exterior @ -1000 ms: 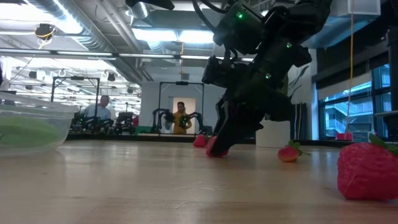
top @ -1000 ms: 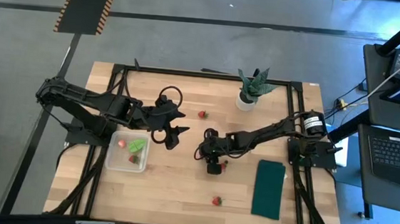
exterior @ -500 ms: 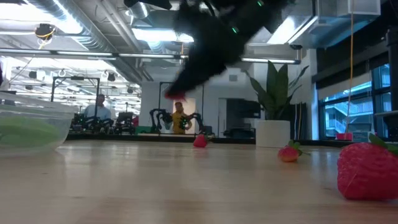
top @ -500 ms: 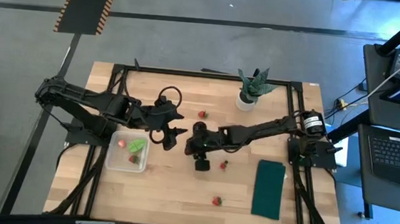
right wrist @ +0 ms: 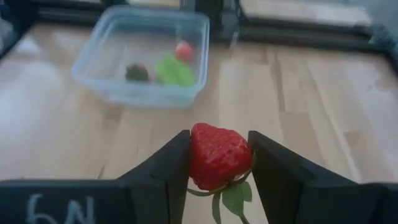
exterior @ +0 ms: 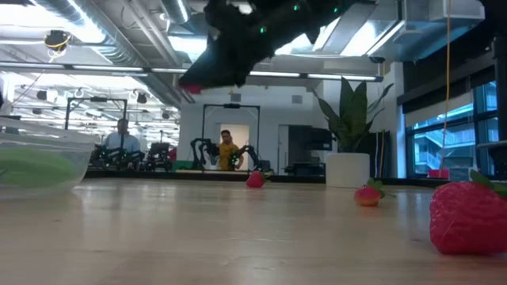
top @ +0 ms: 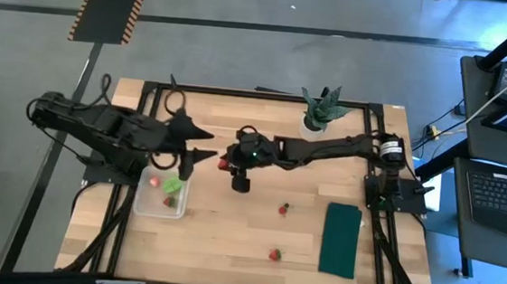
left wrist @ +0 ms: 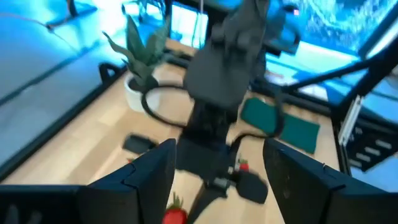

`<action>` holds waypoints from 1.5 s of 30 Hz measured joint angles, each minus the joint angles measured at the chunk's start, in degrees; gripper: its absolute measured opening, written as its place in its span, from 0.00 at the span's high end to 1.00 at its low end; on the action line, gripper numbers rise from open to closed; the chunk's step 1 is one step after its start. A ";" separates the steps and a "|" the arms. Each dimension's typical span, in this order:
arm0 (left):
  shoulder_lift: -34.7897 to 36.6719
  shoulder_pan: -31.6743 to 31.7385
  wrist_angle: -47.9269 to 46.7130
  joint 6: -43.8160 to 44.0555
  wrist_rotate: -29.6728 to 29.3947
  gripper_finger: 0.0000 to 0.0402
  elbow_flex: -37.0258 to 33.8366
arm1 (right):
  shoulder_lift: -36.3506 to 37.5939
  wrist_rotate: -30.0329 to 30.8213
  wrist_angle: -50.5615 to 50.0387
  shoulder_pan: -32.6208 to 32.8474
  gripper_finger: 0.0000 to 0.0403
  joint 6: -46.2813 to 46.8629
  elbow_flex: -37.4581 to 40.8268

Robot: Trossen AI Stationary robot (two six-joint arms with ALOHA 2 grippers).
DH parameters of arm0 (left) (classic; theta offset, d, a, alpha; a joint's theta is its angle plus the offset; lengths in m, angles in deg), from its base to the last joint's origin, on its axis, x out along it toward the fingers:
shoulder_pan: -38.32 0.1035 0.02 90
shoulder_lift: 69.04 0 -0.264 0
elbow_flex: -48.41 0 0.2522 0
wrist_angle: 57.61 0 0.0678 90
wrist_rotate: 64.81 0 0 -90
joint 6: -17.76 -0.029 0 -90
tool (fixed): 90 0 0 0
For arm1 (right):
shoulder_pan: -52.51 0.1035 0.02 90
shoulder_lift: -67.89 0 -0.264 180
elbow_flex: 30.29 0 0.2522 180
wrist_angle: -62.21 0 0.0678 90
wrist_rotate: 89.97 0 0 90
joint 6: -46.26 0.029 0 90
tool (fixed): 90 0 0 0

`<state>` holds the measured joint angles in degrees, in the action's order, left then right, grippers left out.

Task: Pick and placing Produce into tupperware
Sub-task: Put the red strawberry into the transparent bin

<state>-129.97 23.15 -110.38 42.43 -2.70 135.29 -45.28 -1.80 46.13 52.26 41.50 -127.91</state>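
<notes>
The strawberry sits pinched between the right gripper's closed fingers, aloft between table centre and the clear tupperware, which holds a leafy piece, another strawberry and a berry. The left gripper, spread wide and empty, hovers just beside; the arms could collide, or the berry drop short

Only readable thing I can spot is some pale scrawl, looks like "6N", on the right claw's dark body. Nothing else legible anywhere.
</notes>
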 joint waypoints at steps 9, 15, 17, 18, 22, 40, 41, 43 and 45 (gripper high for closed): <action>0.91 0.12 0.23 -2.82 -3.00 0.42 0.03 | -7.53 -2.58 4.04 -0.39 0.62 1.51 0.04; 0.79 0.12 0.05 -2.82 -3.02 0.42 0.03 | -12.15 -4.39 5.57 -0.39 0.63 3.15 0.11; 0.79 0.12 0.04 -2.85 -3.02 0.42 0.03 | -13.00 -4.45 6.52 -0.39 0.63 3.25 0.11; 0.79 0.12 0.06 -2.84 -3.04 0.42 0.03 | -13.46 -4.73 7.04 -0.39 0.62 3.50 0.11; 0.79 0.12 0.04 -2.85 -3.06 0.42 0.03 | -14.87 -6.70 9.20 -0.39 0.62 5.13 0.11; 0.79 0.13 0.04 -2.85 -3.11 0.42 0.03 | -15.08 -6.82 9.41 -0.76 0.59 5.98 0.10; 0.79 0.13 0.04 -2.85 -3.11 0.42 0.03 | -15.08 -6.82 9.41 -0.76 0.59 5.96 0.11; 0.79 0.13 0.04 -2.85 -3.11 0.42 0.03 | -15.08 -6.80 9.41 -0.76 0.59 6.05 0.11; 0.79 0.12 0.04 -2.85 -3.11 0.42 0.03 | -15.08 -6.82 9.39 -0.74 0.58 6.01 0.11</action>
<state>-129.18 23.27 -110.33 39.59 -5.81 135.32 -60.36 -8.61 55.52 51.52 47.52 -127.80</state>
